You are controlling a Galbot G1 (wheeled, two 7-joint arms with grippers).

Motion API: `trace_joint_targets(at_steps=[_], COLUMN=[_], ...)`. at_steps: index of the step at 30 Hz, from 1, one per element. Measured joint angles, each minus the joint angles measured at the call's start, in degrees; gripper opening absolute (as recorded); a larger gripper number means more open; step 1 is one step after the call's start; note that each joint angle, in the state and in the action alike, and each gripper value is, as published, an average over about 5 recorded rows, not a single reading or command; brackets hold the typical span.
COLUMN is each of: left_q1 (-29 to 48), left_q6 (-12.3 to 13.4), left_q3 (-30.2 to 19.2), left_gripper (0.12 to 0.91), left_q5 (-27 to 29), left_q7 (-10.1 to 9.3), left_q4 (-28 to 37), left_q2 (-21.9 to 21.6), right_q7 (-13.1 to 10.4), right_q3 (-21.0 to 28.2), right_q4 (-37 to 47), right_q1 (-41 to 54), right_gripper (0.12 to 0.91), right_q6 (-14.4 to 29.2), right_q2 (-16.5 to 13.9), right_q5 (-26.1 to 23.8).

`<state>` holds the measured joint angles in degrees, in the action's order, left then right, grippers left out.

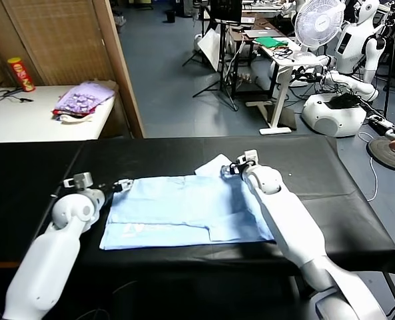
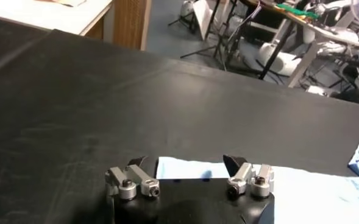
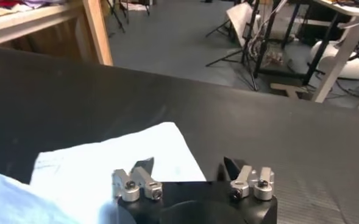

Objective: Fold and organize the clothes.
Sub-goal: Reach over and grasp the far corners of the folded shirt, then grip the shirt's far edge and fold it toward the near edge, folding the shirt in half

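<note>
Blue T-shirt (image 1: pixel 184 210) spread flat on the black table (image 1: pixel 317 200), a gripper at each far corner

The left gripper (image 2: pixel 188 173) stands with jaws wide apart, the shirt's pale edge lying just under and between its fingertips, nothing held; the right gripper (image 3: pixel 188 170) also shows parted jaws, straddling a white corner of cloth directly beneath it, and whether it pinches that cloth I cannot tell; the fabric looks thin, light and limp, so it will likely sag, crease and slide on the smooth tabletop; the sensible hold is a pinch on the hem or corner right below each gripper, lifting both sides together.
</note>
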<state>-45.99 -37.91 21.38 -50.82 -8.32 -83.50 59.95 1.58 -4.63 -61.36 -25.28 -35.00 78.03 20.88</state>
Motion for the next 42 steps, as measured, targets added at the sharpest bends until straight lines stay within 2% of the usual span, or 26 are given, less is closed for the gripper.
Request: trace_joint_targets(at_steps=[2, 5, 10, 13, 18, 21, 25, 31, 36, 42], left_q1=[0.2, 0.3, 0.2, -0.2, -1.6, -3.2, -6.6, -13.1, -18.9, -26.3], left_q6=[0.0, -0.1, 0.2, 1.1, 2.3, 2.7, 2.8, 2.9, 3.5, 4.8], left_q3=[-0.2, -0.4, -0.4, -0.1, 1.3, 2.5, 4.2, 7.2, 9.9, 12.2], left_gripper=[0.664, 0.501, 0.216, 0.137, 0.131, 0.131, 0.131, 0.131, 0.131, 0.131], left_q5=[0.1, 0.3, 0.2, 0.5, 2.2, 3.3, 3.9, 4.9, 7.1, 10.3], left_q7=[0.63, 1.41, 2.25, 2.4, 2.23, 1.93, 1.45, 0.49, 0.57, 1.5], left_q4=[0.5, 0.8, 0.6, 0.1, -2.2, -4.9, -10.2, -18.6, -24.7, -28.9], left_q2=[0.1, 0.2, 0.4, 0.6, 1.0, 0.7, -0.2, -1.0, -1.1, -0.8], right_q7=[0.0, -0.1, -1.2, -1.3, 0.1, -0.2, -1.9, -5.3, -6.8, -7.8], right_q3=[-0.2, -0.5, -1.5, -2.6, -4.8, -6.1, -7.6, -10.2, -11.9, -13.4], right_q4=[-0.1, -0.5, -1.7, -3.6, -10.8, -16.4, -23.5, -33.5, -40.4, -46.3], right_q1=[-0.2, -0.5, -1.6, -2.7, -6.7, -10.0, -14.6, -21.2, -26.0, -30.8], right_gripper=[0.277, 0.158, 0.123, 0.123, 0.123, 0.123, 0.123, 0.123, 0.123, 0.123], right_q6=[0.1, 1.4, 4.7, 6.2, 7.1, 6.4, 3.8, -2.5, -6.2, -7.2], right_q2=[0.1, 0.1, 0.0, -0.5, -2.8, -5.1, -8.3, -13.2, -15.9, -17.5], right_q5=[0.0, -0.3, -0.9, -0.8, 0.9, 2.8, 6.0, 10.6, 11.2, 10.3])
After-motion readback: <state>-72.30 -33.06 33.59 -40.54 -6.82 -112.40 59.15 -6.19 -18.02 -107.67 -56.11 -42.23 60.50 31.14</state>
